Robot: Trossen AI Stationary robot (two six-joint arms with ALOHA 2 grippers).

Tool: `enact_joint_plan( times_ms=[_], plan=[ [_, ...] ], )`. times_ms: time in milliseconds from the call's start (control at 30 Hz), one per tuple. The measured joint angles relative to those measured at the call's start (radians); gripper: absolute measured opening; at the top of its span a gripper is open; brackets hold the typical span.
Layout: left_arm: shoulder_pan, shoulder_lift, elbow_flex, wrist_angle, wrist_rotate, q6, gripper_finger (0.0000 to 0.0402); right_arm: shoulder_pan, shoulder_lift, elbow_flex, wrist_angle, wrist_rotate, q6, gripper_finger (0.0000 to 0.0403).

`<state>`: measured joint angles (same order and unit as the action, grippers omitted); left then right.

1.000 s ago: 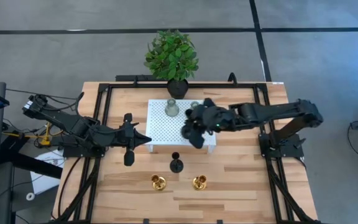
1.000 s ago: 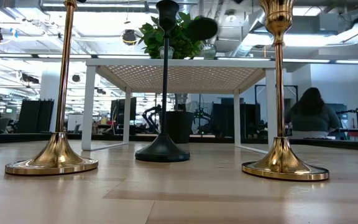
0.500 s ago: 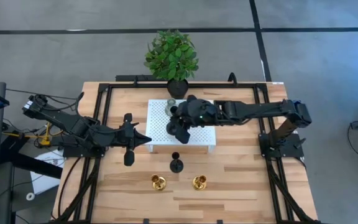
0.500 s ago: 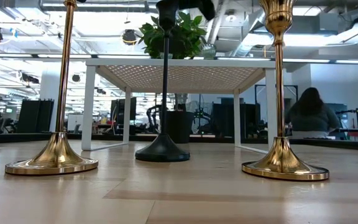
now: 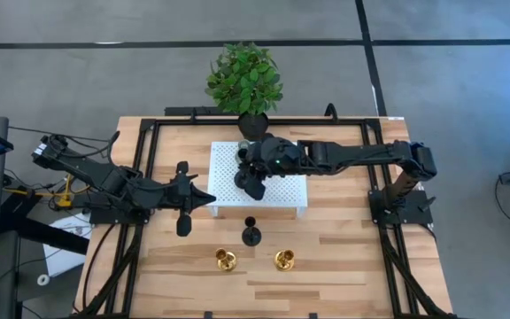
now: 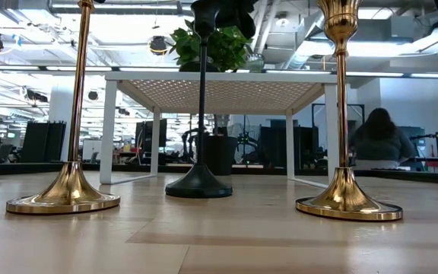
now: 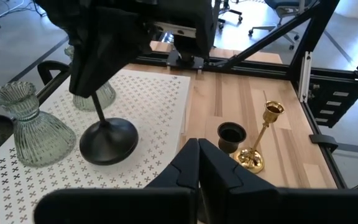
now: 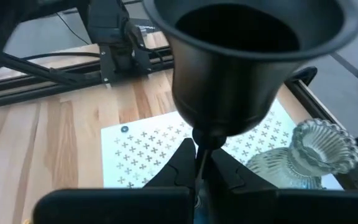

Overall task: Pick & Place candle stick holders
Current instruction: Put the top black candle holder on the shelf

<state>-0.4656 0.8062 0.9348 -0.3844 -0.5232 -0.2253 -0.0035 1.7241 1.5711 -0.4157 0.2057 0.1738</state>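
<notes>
My right gripper [image 5: 253, 183] is over the left part of the white perforated platform [image 5: 224, 182], shut on a black candle stick holder [image 7: 106, 140] with a thin stem and a round base. Two grey-green holders [image 7: 33, 127] [image 7: 95, 93] stand on the platform beside it. A second black holder [image 5: 251, 233] and two gold holders [image 5: 226, 260] [image 5: 283, 260] stand on the table in front of the platform. My left gripper [image 5: 206, 199] is shut and empty at the platform's left edge. My right gripper [image 8: 202, 158] pinches the black holder's thin stem [image 8: 202, 142] between its two fingers, just below the cup [image 8: 247, 56]. The fingers lie across the stem. The holder stands nearly upright, its round base [image 7: 107, 142] at the platform's top; whether it rests there I cannot tell.
A black-potted green plant [image 5: 244, 78] stands behind the platform's far edge. Dark frame rails [image 5: 149, 142] run along the table's left, right and far sides. Bare wood lies at the front of the table [image 5: 264, 288].
My right gripper has carried the black holder toward the table's left edge, from over the platform's right front part to over its left part, near the grey-green holders. The holder has stayed nearly upright.
</notes>
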Motion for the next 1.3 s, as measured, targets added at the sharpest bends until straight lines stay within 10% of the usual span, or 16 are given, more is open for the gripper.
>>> enact_joint_plan(
  times_ms=[1300],
  plan=[
    [0.000, 0.001, 0.000, -0.001, 0.000, 0.000, 0.0003, -0.024, 0.085, 0.003, 0.063, -0.073, -0.001, 0.0000]
  ],
)
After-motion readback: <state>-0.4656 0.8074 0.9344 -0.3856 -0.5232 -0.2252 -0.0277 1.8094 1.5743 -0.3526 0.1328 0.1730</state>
